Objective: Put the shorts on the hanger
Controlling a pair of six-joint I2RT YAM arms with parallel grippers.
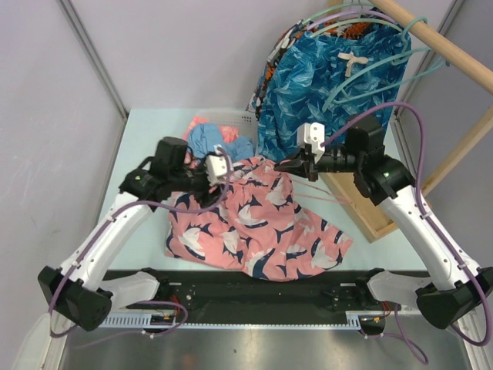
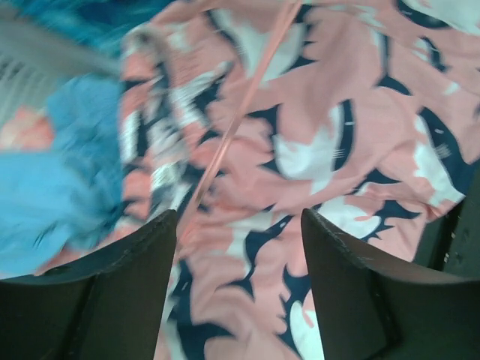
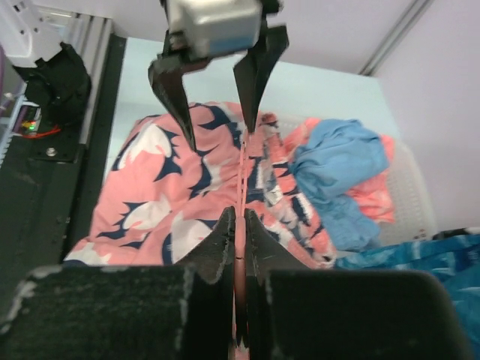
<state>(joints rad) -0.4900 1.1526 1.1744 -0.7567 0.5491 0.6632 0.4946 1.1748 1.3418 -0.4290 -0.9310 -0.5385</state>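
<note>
The coral-pink fish-print shorts point(image 1: 254, 223) lie spread on the table between the arms. My right gripper point(image 1: 285, 164) hovers over their top right edge and is shut on their thin pink drawstring point(image 3: 242, 161). The drawstring runs forward from the shut fingertips across the waistband, and its thin ends point(image 1: 327, 194) show over the bare table to the right. My left gripper point(image 1: 229, 179) is open just above the shorts' top left part point(image 2: 300, 150). The drawstring crosses in front of the fabric ahead of it, near its left finger point(image 2: 142, 255). The right wrist view shows the open left gripper point(image 3: 217, 105) over the drawstring's far end.
Blue leaf-print shorts point(image 1: 331, 69) hang on teal hangers from a wooden rod point(image 1: 443, 48) at back right. A white basket point(image 1: 245, 118) with a light-blue garment point(image 1: 212, 139) stands behind the shorts. A wooden frame point(image 1: 370, 212) lies at right. A black rail point(image 1: 262, 281) runs along the near edge.
</note>
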